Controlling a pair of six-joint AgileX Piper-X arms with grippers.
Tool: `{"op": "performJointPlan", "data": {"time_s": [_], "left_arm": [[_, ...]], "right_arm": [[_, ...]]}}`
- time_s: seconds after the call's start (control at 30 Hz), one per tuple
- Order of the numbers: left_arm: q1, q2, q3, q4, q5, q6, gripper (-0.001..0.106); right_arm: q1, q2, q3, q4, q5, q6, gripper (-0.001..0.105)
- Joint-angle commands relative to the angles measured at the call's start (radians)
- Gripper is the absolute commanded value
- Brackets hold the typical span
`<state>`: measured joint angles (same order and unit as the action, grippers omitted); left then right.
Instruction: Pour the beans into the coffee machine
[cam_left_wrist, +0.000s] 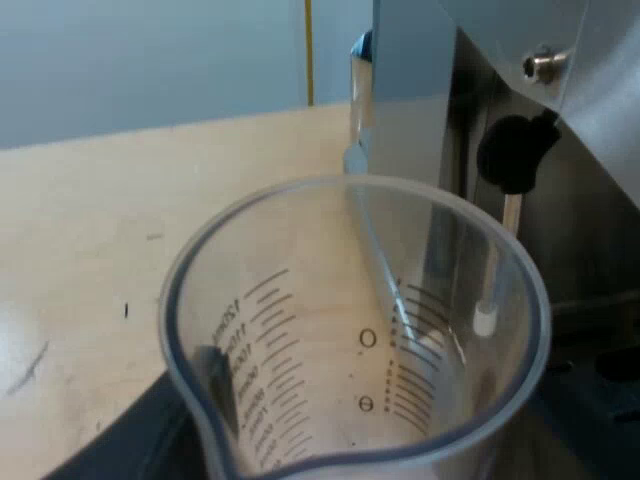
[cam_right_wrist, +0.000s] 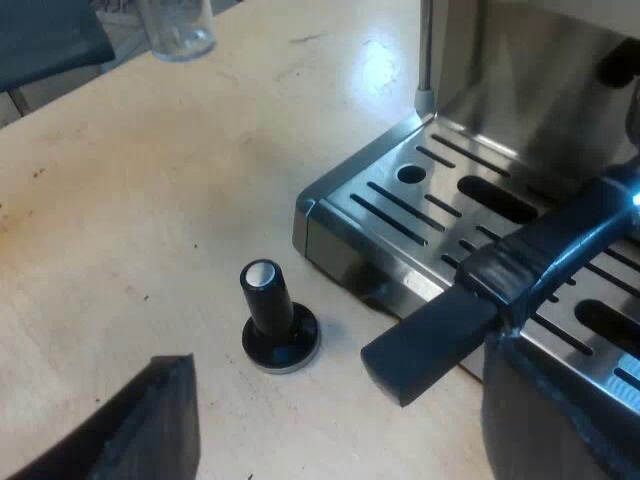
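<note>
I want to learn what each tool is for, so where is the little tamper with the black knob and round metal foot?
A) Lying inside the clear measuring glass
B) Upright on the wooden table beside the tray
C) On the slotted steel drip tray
B: the black-knobbed tamper stands upright on the wooden table, close to the front wall of the slotted steel drip tray.
</note>
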<state>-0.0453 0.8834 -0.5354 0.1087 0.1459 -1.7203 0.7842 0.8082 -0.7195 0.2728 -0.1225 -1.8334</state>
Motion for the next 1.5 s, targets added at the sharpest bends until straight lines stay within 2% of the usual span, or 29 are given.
{"op": "performJointPlan", "data": {"time_s": [0.03, 0.13, 0.47, 0.7, 0.83, 1.2, 1.5], "left_arm": [[-0.001, -0.011, 0.037, -0.100, 0.001, -0.011, 0.029], [-0.001, -0.011, 0.078, -0.180, 0.001, -0.011, 0.029], [-0.001, -0.001, 0.138, -0.281, 0.001, -0.011, 0.029], [-0.001, 0.094, 0.147, -0.403, 0.064, 0.000, 0.029], [-0.001, 0.145, 0.147, -0.474, 0.064, 0.000, 0.029], [-0.001, 0.266, 0.147, -0.498, 0.045, 0.000, 0.029], [-0.001, 0.407, 0.147, -0.659, 0.040, 0.000, 0.029]], "right_arm": [[-0.002, -0.005, -0.004, -0.024, -0.001, -0.002, 0.062], [-0.002, -0.005, -0.004, -0.031, -0.001, -0.002, 0.062], [-0.002, -0.005, -0.004, -0.031, -0.015, -0.002, 0.062], [-0.002, -0.005, -0.004, -0.031, -0.015, -0.002, 0.062], [-0.002, -0.005, -0.004, -0.031, -0.015, -0.002, 0.062], [-0.002, -0.005, -0.004, -0.031, -0.015, -0.002, 0.062], [-0.002, -0.005, -0.004, -0.031, -0.015, -0.002, 0.062]]}}
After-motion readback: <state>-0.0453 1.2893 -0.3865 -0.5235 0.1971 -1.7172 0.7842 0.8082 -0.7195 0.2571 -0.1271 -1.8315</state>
